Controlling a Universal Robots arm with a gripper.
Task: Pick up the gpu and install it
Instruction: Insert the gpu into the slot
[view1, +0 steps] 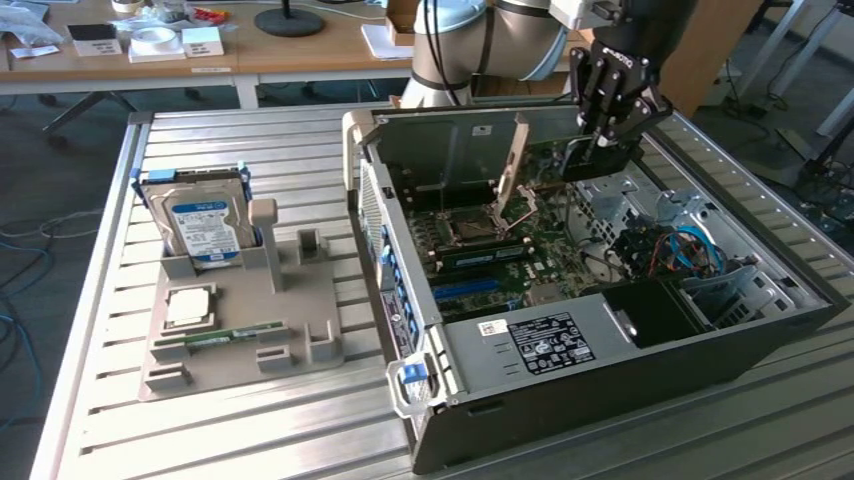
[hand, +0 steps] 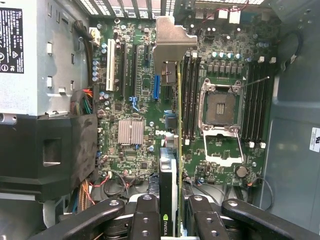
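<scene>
Gpu (view1: 589, 166): dark card, clamped on edge between the fingers of the claw (view1: 609, 138), hanging over the open computer case (view1: 574, 390) at the case's far end. From the wrist, seen edge-on, with the pale metal bracket (hand: 172, 40) at the end farthest from the claw and a green logo on the part nearest the fingers (hand: 145, 215). Held above the motherboard (hand: 135, 100) inside the case, lined up lengthwise between the long expansion slots (hand: 121, 65) and the black memory slots (hand: 190, 95); cannot tell whether any edge touches the board.

Claw closed part-way onto the card, black fingers pressed on each face, pointing down into the case with a slight lean. Grey arm (view1: 481, 40) standing behind the case, wrist bent over the case's far rim.

Within the case: empty processor socket (hand: 220, 107) in its metal frame, a small silver heatsink (hand: 131, 132), a power supply (view1: 541, 345) with a black label at the case's near end, blue cables (view1: 694, 250) beside it.

Beside the case, on the exterior view's left: grey holder (view1: 227, 350) on the slatted metal counter (view1: 267, 440), carrying an upright hard drive (view1: 200, 215) with a blue-white label, plus a square silver processor (view1: 187, 305) and a narrow green memory stick (view1: 220, 338), the processor lying flat, the stick standing on its long edge. Behind the case: second, wooden counter (view1: 267, 50) with small boxes.
</scene>
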